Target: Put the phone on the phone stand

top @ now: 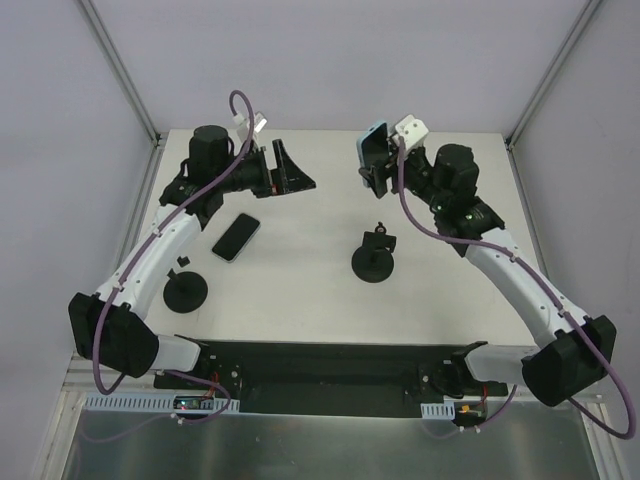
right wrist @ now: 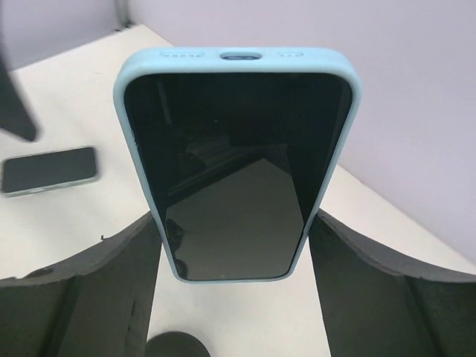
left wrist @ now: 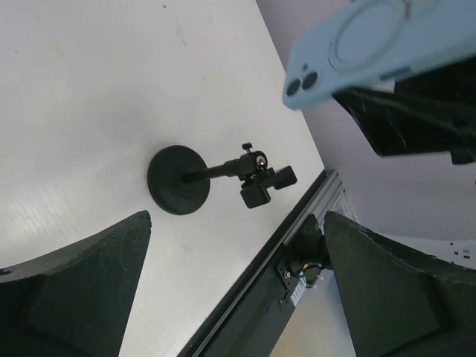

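In the top view, the left pincer hangs over the far left of the tabletop with its fingers spread wide and nothing between them. The phone lies flat and screen up on the tabletop, just nearer than that pincer and beside the left forearm. The right pincer is raised at the far side and pinches a light-blue-cased phone, which it holds clear of the surface. The phone stand stands near the middle, between the two arms and well apart from the phone. A second black stand sits close to the left arm, toward the near edge.

The left wrist view shows the phone stand's round base, post and clamp cradle on the white surface, framed by the spread fingers. The back of the blue case, with its camera lenses, is at the upper right.

In the right wrist view, the blue-cased phone faces the camera with its dark screen. The two fingers grip it at its lower sides. The phone lies on the tabletop at the left.
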Robot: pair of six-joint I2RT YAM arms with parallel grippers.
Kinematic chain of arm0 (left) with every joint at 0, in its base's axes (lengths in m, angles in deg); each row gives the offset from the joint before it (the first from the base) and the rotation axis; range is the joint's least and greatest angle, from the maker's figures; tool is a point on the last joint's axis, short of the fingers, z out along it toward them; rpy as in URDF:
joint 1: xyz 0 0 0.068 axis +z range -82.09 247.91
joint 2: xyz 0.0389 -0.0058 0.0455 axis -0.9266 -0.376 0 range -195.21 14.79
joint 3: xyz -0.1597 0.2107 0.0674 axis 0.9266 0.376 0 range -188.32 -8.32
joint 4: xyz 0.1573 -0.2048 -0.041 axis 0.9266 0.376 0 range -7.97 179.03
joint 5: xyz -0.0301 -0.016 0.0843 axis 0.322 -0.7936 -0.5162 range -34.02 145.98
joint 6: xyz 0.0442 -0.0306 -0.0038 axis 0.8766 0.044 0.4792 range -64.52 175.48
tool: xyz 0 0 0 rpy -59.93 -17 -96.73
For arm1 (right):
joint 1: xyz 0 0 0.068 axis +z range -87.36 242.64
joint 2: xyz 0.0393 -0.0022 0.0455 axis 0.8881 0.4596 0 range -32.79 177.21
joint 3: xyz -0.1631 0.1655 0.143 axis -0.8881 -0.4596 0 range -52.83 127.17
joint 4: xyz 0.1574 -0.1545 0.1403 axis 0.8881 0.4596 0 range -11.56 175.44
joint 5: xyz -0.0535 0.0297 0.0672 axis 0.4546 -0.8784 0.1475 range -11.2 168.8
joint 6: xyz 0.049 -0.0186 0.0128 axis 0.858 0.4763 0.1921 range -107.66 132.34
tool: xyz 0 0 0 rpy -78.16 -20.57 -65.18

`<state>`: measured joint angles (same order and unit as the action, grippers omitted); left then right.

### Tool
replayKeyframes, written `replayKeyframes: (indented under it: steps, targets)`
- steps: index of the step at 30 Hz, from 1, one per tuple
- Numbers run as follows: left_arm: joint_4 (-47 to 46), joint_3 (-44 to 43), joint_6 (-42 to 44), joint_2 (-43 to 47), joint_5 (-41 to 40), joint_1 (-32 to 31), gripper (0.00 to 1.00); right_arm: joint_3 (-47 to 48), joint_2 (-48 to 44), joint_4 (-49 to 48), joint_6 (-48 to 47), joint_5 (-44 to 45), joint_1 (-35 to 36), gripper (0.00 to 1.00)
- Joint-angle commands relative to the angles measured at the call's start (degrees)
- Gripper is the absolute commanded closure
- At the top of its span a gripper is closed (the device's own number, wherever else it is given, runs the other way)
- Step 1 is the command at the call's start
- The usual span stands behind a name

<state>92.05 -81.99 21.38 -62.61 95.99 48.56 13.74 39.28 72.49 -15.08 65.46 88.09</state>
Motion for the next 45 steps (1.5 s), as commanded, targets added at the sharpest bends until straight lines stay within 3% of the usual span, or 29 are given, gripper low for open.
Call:
replayKeyframes:
  steps: [1,8,15,21,29,34,40,45]
  targets:
    - [-0.7,-0.8,1.1,2.6,2.7,4.9,0.01,4.8,-0.7,-2.1,-7.3,-5.1,7.3,0.88]
    - [-1.8,2.8,6.8,10.7,2.1,8.9,0.01,7.7,1.5,1.1,-12.9,-0.4,16.6,0.89]
    - [-9.9,9.1,6.9,21.0,-2.6,10.9,0.01,12.3,7.1,4.6,-18.4,4.6,23.9,0.91]
    - [-9.8,7.4,6.9,17.1,7.1,10.9,0.01,18.5,14.4,10.2,-23.6,15.8,29.5,0.92]
    - [-7.6,5.7,7.4,12.0,9.3,10.8,0.06,18.6,15.3,10.6,-24.5,18.1,30.5,0.92]
    - [-7.2,5.5,7.7,9.6,9.8,8.6,0.17,17.7,14.1,9.9,-24.3,16.9,30.6,0.92]
    - [-1.2,3.4,11.8,7.2,4.7,3.2,0.31,18.0,13.8,9.8,-24.5,18.5,31.3,0.91]
    - [1.6,2.5,14.3,7.4,0.1,2.7,0.62,17.8,13.2,9.6,-24.0,18.5,31.6,0.89]
